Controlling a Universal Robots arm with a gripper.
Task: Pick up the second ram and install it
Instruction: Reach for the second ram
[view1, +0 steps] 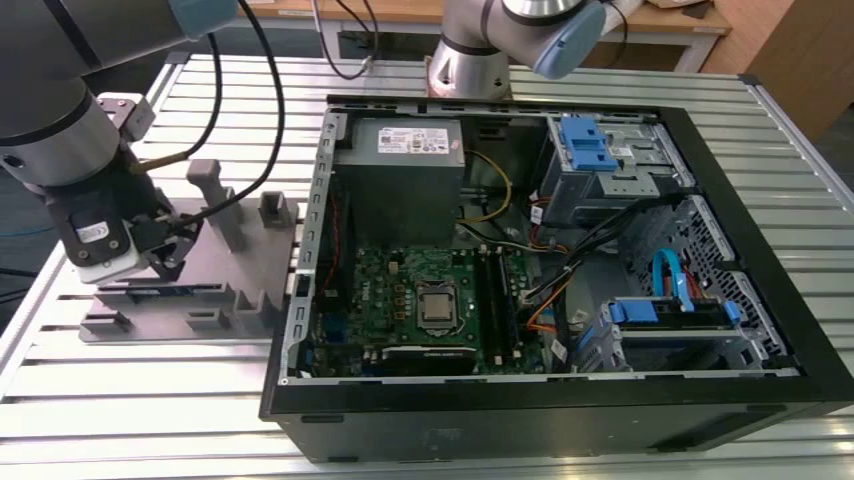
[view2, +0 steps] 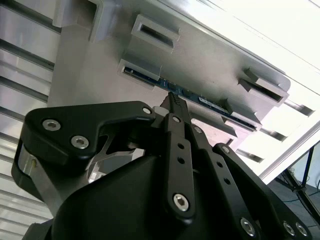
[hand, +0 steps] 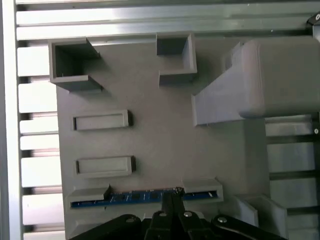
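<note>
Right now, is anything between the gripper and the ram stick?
Nothing: in both wrist views the gripper sits right at the second ram, standing in its grey holder.

No legible print (power-supply label too small).

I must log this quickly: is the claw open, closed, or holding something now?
Claw: closed, tips together at the second ram, which sits in the grey holder.
</note>
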